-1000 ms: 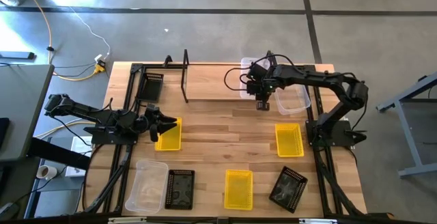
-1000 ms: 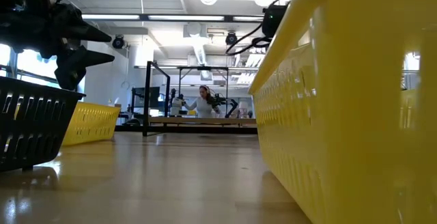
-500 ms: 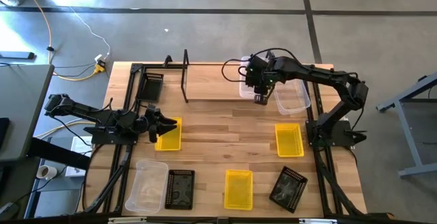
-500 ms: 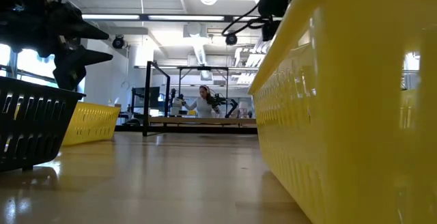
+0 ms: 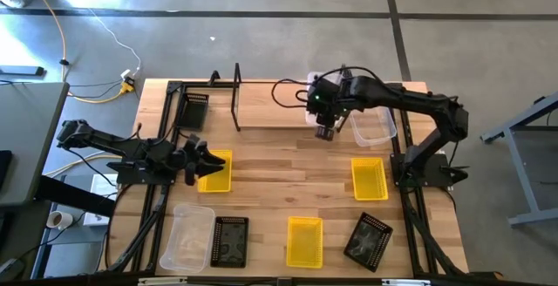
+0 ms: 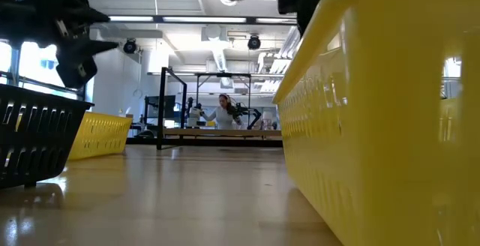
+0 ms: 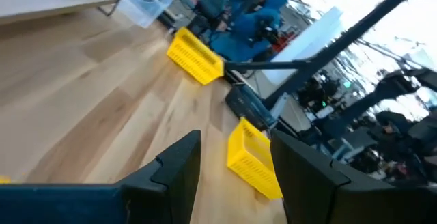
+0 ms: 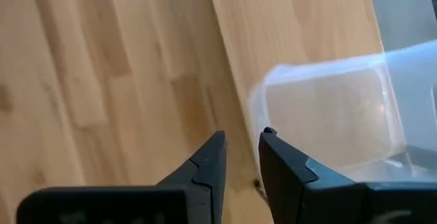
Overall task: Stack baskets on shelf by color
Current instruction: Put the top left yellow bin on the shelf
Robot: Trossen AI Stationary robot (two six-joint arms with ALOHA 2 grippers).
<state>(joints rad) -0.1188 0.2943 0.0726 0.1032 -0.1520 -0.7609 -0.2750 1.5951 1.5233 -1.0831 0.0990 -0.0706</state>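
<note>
The right gripper [image 5: 324, 133], fingers slightly parted and holding nothing, hovers at the near edge of the shelf [image 5: 270, 105] beside a clear basket [image 5: 316, 112] resting there, while the left gripper [image 5: 212, 160], fingers spread, hangs above a yellow basket [image 5: 216, 173]

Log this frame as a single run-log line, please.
left pincer: open, over yellow basket | right pincer: open, empty, at clear basket on shelf | black baskets: on table

Wooden table [image 5: 288, 160]: shelf [image 5: 261, 103], scattered baskets [image 5: 369, 179].
</note>
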